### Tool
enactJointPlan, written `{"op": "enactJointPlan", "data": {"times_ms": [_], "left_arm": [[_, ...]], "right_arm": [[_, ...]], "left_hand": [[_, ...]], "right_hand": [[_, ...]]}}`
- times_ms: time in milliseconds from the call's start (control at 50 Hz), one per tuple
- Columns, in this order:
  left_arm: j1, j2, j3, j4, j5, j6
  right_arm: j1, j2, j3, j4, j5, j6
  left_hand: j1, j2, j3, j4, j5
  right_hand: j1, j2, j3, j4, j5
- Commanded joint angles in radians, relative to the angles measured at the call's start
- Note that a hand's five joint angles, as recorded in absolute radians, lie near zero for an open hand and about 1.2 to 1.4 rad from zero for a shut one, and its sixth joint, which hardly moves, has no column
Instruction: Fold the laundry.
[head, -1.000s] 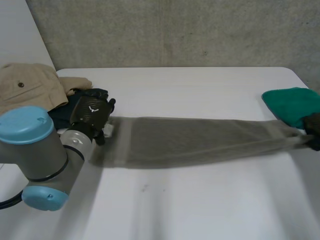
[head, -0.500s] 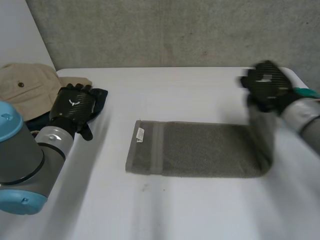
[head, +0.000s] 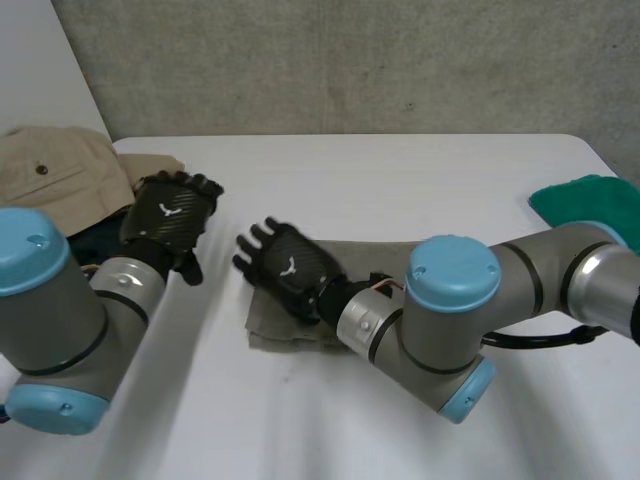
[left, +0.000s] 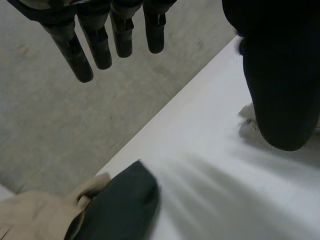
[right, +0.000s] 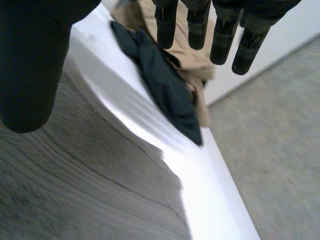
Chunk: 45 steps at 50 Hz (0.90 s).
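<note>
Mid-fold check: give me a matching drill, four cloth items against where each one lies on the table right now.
Things:
1. grey terry towel
2. green cloth
3. beige garment with a button
4. dark navy garment

Places:
A. at the right edge of the white table
B. outermost at the table's left end
C. mid-table, under the right hand
D. against the beige garment, by the left hand

Pairs: 1-C, 2-A, 3-B, 4-D.

Your towel (head: 272, 325) lies mid-desk (head: 400, 180), with the right robot hand (head: 285, 268) over its left end. The clothes pile (head: 55, 175) sits far left, the left robot hand (head: 170, 215) beside it. A cloth (head: 590, 205) lies at the right edge.
</note>
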Motion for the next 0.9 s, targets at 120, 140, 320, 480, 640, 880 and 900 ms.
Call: {"op": "enactJointPlan", "data": {"times_ms": [120,140,320,480,640,880,900], "left_arm": [[-0.188,-0.05,0.091,0.006,-0.009,-0.029],[-0.199,-0.058,0.094,0.006,-0.01,-0.031],[-0.224,-0.108,0.117,0.007,-0.01,-0.034],[-0.221,-0.122,0.106,0.006,-0.013,-0.034],[-0.218,-0.088,0.094,-0.003,-0.016,-0.032],[-0.126,-0.007,0.045,-0.003,-0.078,-0.032],[-0.118,-0.004,0.045,-0.005,-0.087,-0.034]], "right_arm": [[-0.186,-0.284,0.198,0.174,0.216,0.324],[-0.224,-0.302,0.235,0.226,0.212,0.357],[-0.398,-0.308,0.43,0.274,0.199,0.326],[-0.462,-0.276,0.45,0.168,0.215,0.198],[-0.357,-0.32,0.349,0.128,0.222,0.04],[0.054,-0.16,0.163,0.059,0.086,-0.056],[0.067,-0.147,0.16,0.056,0.066,-0.056]], "left_hand": [[-0.037,-0.036,-0.045,-0.033,-0.038],[-0.037,-0.036,-0.045,-0.033,-0.038],[-0.037,-0.036,-0.045,-0.033,-0.038],[-0.037,-0.036,-0.045,-0.033,-0.038],[-0.037,-0.036,-0.045,-0.033,-0.038],[-0.037,-0.036,-0.045,-0.033,-0.038],[-0.037,-0.036,-0.045,-0.033,-0.038]], "right_hand": [[-0.026,-0.044,-0.039,-0.058,-0.062],[-0.026,-0.044,-0.039,-0.058,-0.062],[-0.01,-0.029,-0.024,-0.042,-0.047],[1.196,1.178,1.183,1.164,1.159],[1.196,1.178,1.183,1.164,1.159],[1.196,1.178,1.183,1.164,1.159],[1.196,1.178,1.183,1.164,1.159]]}}
